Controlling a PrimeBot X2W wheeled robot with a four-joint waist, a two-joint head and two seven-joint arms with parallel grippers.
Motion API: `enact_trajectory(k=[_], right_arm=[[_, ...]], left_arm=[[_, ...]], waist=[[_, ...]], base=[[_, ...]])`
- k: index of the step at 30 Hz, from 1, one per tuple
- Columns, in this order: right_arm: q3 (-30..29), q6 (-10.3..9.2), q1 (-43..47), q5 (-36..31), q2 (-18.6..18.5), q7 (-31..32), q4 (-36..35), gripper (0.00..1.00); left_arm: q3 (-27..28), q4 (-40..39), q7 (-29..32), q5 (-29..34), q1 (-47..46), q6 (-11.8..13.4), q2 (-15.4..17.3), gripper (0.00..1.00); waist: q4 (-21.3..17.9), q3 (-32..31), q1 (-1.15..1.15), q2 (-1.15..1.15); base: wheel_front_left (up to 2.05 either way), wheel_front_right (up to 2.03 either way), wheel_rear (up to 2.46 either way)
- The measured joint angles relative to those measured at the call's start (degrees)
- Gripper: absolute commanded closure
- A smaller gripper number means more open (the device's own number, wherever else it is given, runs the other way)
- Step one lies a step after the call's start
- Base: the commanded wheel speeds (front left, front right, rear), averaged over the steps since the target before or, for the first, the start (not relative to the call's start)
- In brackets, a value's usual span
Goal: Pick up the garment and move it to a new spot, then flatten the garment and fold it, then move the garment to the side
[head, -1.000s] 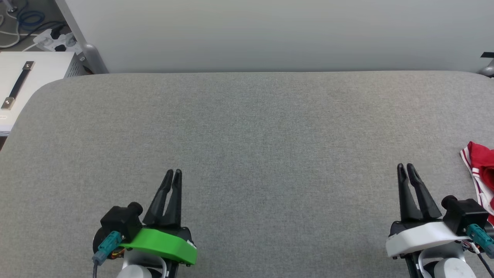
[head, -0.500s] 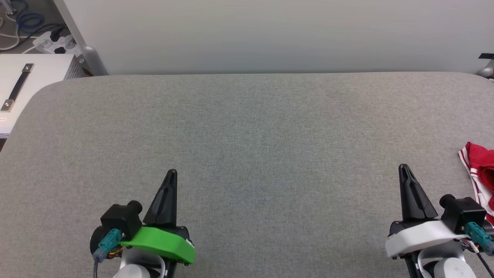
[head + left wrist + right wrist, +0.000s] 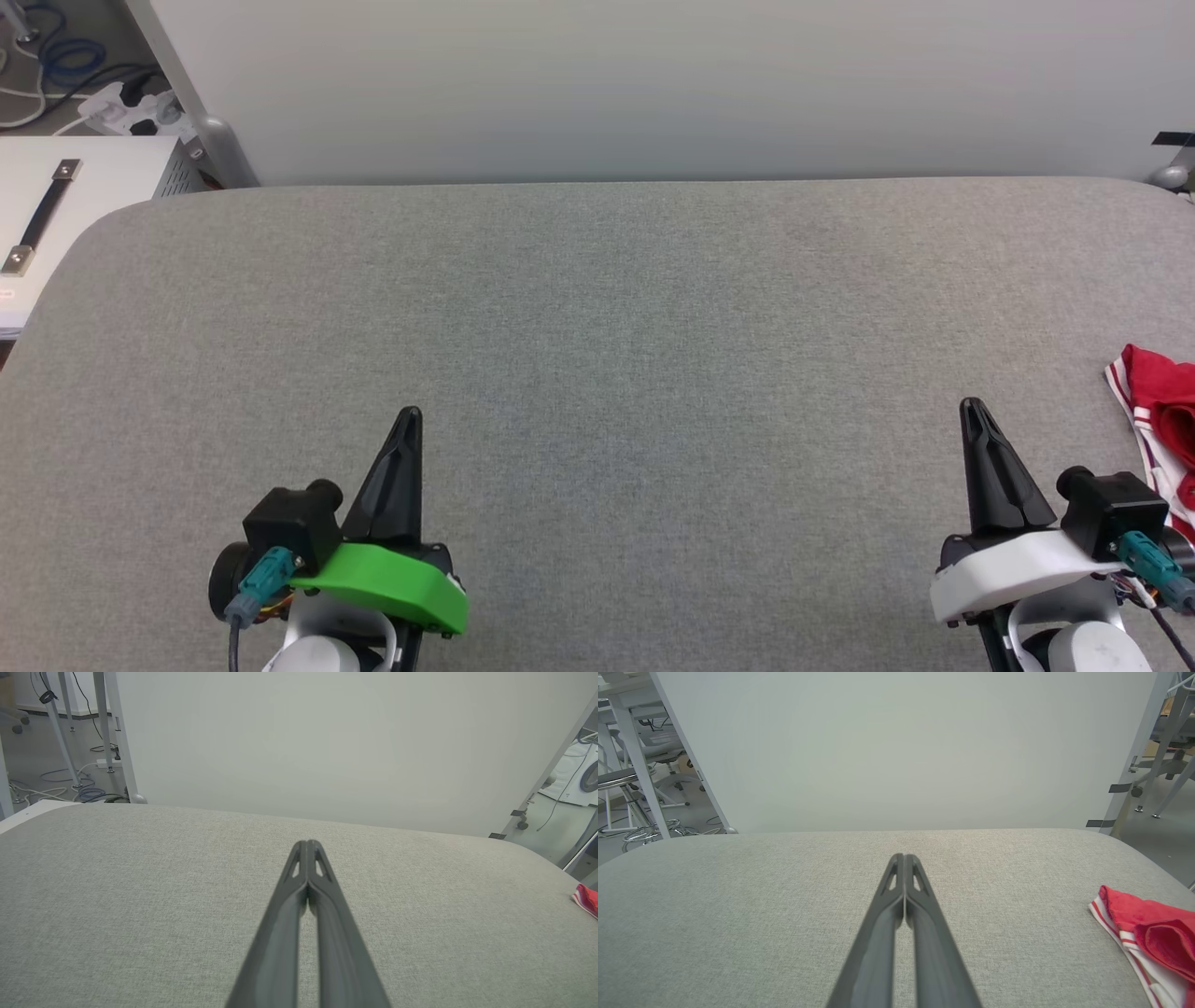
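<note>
The left gripper is being held at the lower left of the head view and the right gripper at the lower right, both with jaws clenched together. The red-and-white garment is lying crumpled on the grey surface at the frame's right edge, near the right gripper.

The lab where I work: padded grey bench, white partition, power strip and loose cables far left, washing machine far right.
</note>
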Motion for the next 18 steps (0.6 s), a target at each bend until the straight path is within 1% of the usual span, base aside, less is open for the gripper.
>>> enact_trajectory(k=[7, 18], right_arm=[[0.09, 0.00, 0.01, -0.57, 0.00, 0.70, -0.29, 1.00], [0.26, 0.00, 0.03, -1.49, 0.02, 2.00, -0.73, 1.00]], left_arm=[[0.24, -0.57, 0.96, 1.37, 0.01, 0.11, 0.00, 1.00], [0.96, -0.96, 2.30, 2.94, 0.03, 1.03, -0.01, 1.00]], waist=[[-0.10, -0.18, 0.00, 0.00], [-0.26, -0.50, 0.00, 0.00]], base=[[0.00, 0.00, 0.00], [0.00, 0.00, 0.00]])
